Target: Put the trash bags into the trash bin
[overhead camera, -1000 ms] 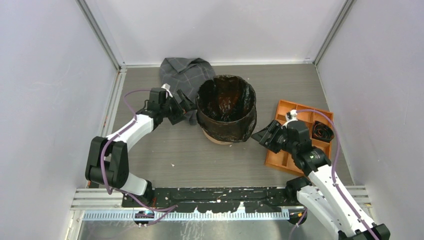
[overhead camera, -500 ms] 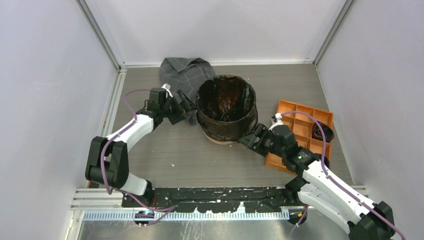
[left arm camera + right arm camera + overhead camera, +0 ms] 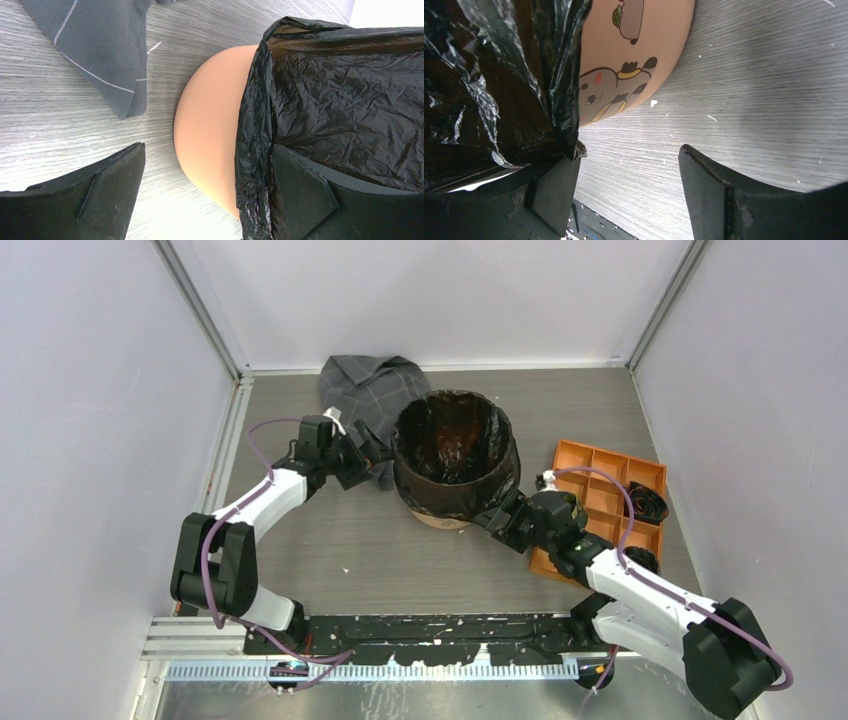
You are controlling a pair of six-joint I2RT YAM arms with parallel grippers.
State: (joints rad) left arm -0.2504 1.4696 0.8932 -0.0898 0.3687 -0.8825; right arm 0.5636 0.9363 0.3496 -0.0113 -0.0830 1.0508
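The orange trash bin (image 3: 436, 519) stands mid-table, lined with a glossy black trash bag (image 3: 455, 440) whose film is folded down over the rim and most of the outer wall. My left gripper (image 3: 378, 460) is open at the bin's left side. In the left wrist view (image 3: 207, 195) one finger (image 3: 300, 192) lies against the bag film (image 3: 345, 90) and the bare bin wall (image 3: 210, 130) sits between the jaws. My right gripper (image 3: 497, 516) is open at the bin's lower right. In the right wrist view (image 3: 626, 187) the bag's hem (image 3: 499, 80) hangs by the left finger (image 3: 551, 192), below the printed bin wall (image 3: 644, 55).
A grey checked cloth (image 3: 365, 388) lies behind and left of the bin, and shows in the left wrist view (image 3: 100, 45). A flat orange tray (image 3: 605, 502) with square compartments lies to the right, holding a dark cable bundle (image 3: 645, 505). Walls close off three sides.
My right arm has swung left from the orange tray to the bin's lower right side, jaws open. The left arm and the bin have not moved.
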